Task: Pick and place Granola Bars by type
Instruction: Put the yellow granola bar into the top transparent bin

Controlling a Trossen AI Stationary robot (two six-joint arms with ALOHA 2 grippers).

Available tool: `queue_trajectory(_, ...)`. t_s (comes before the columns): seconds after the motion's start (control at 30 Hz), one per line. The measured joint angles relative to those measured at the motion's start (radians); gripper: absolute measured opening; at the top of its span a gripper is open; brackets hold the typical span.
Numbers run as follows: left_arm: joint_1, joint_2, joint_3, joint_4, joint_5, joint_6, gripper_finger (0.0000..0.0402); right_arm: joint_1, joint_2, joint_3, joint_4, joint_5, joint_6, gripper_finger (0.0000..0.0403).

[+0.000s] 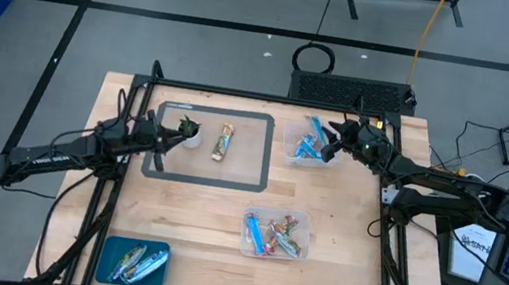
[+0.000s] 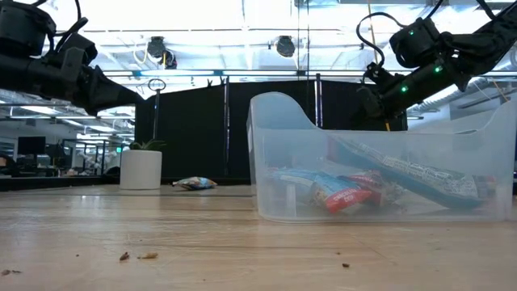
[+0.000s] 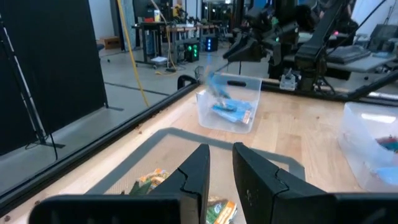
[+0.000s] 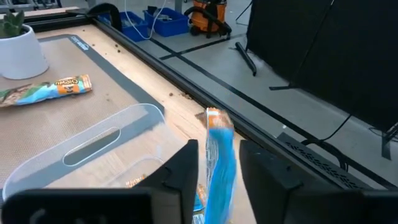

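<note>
A: Near left corner: blue tray (image 1: 105,260), shallow and rectangular, with silvery-blue bars (image 1: 137,263), shiny; exact count not readable.

B: Near centre-right: clear plastic bin (image 1: 247,245), rounded corners, cut-out handle, holding a mixed heap of bars (image 1: 277,236) in red, orange, green and blue wrappers; count not readable. In the low view, a red-and-white wrapper (image 2: 343,196) lying against the front wall.

A: Middle left: thin mat (image 1: 261,152), tan centre with grey border, flat on pale wood-grain table (image 1: 341,236). On it, one single bar (image 1: 223,142), multicoloured foil; orange end marked "Chewy" in the right wrist view. Just beside it, one small white round pot (image 1: 192,137) with a green plant.

B: Left gripper (image 1: 173,133) over the mat's left part, close to the pot; dark fingers (image 3: 198,167) narrowly parted, grasping nothing.

A: Far right: second clear bin (image 1: 290,146), holding several blue-white bars (image 1: 310,147).

B: Right gripper (image 1: 332,146) at that bin's right edge, above it; one blue bar (image 4: 219,167) with an orange tip upright between the loosened fingers (image 4: 186,163); contact not discernible.
</note>
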Motion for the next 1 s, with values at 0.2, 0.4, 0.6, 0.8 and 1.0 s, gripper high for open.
queue_trajectory(0.2,0.0,0.0,0.0,0.052,0.002,-0.032,0.0077,0.001,0.0,0.0,0.015,-0.115,0.003,0.0144)
queue_trajectory(0.4,0.0,0.0,0.0,0.089,0.002,-0.027,0.0077,0.016,0.0,0.0,0.121,-0.403,0.031,0.0149)
queue_trajectory(0.6,0.0,0.0,0.0,0.088,0.003,-0.026,0.0077,0.031,0.001,0.0,0.158,-0.229,0.021,0.014)
queue_trajectory(0.8,0.0,0.0,0.0,0.086,0.004,-0.029,0.0077,-0.026,0.036,0.001,0.109,-0.064,0.002,0.0146)
queue_trajectory(1.0,0.0,0.0,0.0,0.082,0.004,-0.03,0.0077,-0.115,0.066,0.001,0.044,0.057,0.045,0.0156)
